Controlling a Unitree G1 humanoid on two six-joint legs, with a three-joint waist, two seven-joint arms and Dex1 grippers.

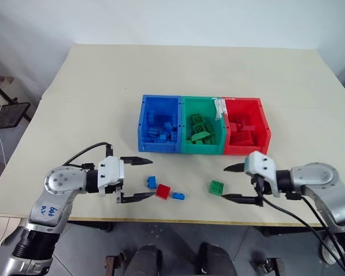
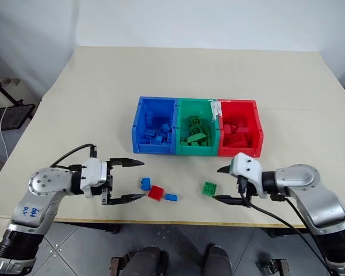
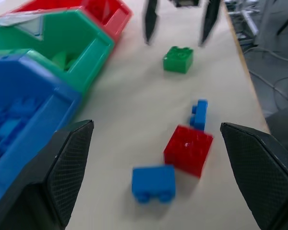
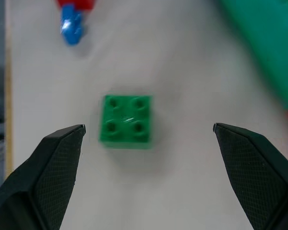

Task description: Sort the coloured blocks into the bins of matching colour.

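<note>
Hovering with fingers spread wide: right gripper (image 1: 233, 183) facing the green block (image 1: 217, 187). Left gripper (image 1: 139, 179) gaping beside the blue block (image 1: 152, 182), touching nothing.

Left hand (image 3: 153, 177) open; red block (image 3: 188, 150), two blue blocks (image 3: 153, 183) between fingers; green block (image 3: 178, 59) beyond.

The bins (image 1: 202, 150) block the table's (image 1: 92, 98) middle. Four loose blocks (image 1: 161, 191) crowd the near edge; the far corners lie free.
</note>
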